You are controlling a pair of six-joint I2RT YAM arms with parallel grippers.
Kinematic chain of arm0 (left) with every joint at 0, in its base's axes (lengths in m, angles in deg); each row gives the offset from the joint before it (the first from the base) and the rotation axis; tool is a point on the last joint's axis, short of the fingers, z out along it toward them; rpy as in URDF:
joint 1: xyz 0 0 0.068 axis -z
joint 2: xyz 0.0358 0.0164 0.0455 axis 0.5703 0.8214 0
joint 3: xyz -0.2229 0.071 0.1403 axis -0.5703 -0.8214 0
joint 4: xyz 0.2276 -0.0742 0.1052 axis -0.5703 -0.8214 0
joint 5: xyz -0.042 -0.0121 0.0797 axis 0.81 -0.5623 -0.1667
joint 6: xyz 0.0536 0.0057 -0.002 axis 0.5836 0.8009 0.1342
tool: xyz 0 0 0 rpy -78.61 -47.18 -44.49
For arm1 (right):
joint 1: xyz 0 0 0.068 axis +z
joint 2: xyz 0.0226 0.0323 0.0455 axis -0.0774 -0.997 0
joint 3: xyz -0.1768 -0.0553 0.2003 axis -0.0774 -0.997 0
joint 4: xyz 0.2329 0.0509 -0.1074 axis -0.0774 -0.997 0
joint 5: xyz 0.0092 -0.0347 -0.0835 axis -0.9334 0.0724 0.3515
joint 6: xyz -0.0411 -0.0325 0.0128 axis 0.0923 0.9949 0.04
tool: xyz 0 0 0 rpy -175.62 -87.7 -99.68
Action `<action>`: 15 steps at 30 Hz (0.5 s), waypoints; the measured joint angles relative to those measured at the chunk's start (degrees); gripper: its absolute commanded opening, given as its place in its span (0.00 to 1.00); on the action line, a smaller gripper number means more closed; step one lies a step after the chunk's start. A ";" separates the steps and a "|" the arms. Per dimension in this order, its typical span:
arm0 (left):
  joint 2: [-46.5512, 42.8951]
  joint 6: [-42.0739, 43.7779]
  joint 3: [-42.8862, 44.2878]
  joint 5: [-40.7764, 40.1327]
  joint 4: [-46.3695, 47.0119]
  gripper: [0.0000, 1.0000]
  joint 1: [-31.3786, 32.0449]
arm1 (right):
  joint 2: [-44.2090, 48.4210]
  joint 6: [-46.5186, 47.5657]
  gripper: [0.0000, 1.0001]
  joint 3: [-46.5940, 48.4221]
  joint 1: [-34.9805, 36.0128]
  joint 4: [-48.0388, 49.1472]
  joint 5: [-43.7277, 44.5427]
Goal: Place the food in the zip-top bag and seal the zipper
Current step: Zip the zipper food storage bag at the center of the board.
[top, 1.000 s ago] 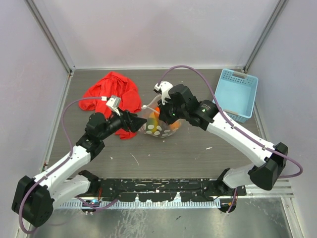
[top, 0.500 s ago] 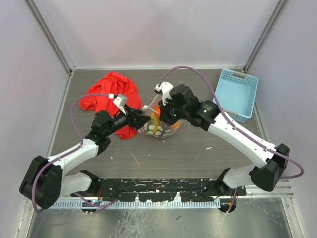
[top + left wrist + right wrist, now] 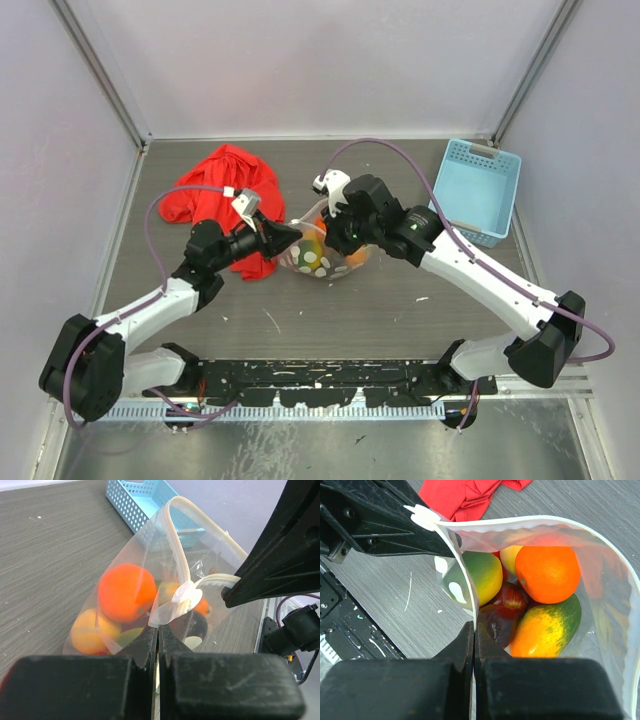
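Observation:
The zip-top bag sits mid-table, clear with white dots, its mouth standing open. The food lies inside it: an orange, a green-orange mango, a green-yellow fruit and a dark red piece. The zipper runs as a whitish strip round the open mouth. My left gripper is shut on the bag's edge just below the zipper's end tab. Opposite it, my right gripper is shut on the bag's rim. In the top view the left gripper and right gripper meet over the bag.
A red cloth lies behind the left arm, touching the bag's left side. A light blue basket stands at the back right. Grey walls close the table's left, back and right edges.
My left gripper has moved right to the bag and shut on its edge. The right gripper has stayed shut on the rim, and the bag has shifted slightly.

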 measured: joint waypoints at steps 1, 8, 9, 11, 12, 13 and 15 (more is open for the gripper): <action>-0.39 0.09 0.02 0.02 -0.37 0.00 0.00 | 0.09 0.31 0.06 -0.02 0.00 0.00 0.07; -3.67 -0.09 0.02 -0.22 -3.58 0.00 0.00 | 0.70 3.54 0.45 -0.02 0.00 0.92 -0.94; -3.93 -0.13 0.02 -0.24 -3.89 0.00 0.00 | 0.92 4.15 0.48 -0.02 0.00 1.31 -1.22; -4.44 -0.17 0.02 -0.28 -4.79 0.00 0.00 | 1.73 6.08 0.51 -0.02 0.00 2.49 -2.47; -4.66 -0.15 0.02 -0.50 -5.33 0.00 0.00 | 2.14 7.32 0.52 -0.02 0.00 3.13 -3.34; -4.76 -0.13 0.02 -0.66 -5.86 0.00 0.00 | 2.47 8.61 0.52 0.00 0.00 3.93 -4.42; -5.07 -0.11 0.02 -0.92 -6.82 0.00 0.00 | 2.75 11.15 0.52 0.26 0.00 5.38 -6.47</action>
